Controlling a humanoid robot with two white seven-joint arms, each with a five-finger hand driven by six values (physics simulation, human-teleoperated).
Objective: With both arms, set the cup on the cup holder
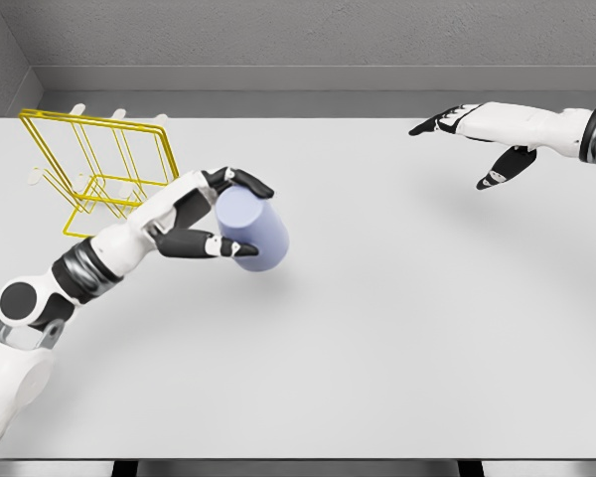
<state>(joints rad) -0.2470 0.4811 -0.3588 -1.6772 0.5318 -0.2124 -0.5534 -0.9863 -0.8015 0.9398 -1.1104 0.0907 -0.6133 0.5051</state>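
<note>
While the left hand (pixel 204 214) grips the unmarked lavender cup (pixel 250 229) (tilted), the right hand (pixel 482 134) hovers spread.

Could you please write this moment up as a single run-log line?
left hand: gripping cup | right hand: open, empty | cup: beside yellow rack, not on it | surface: table

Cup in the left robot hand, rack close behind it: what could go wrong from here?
1. The cup is slightly tilted in the left robot hand, held by a few fingers; it may slip out or roll away on the table.
2. The yellow wire cup holder looks light; the forearm passes close by and could knock it.
3. The right robot hand hovers far off, open, so it cannot steady either one.
</note>
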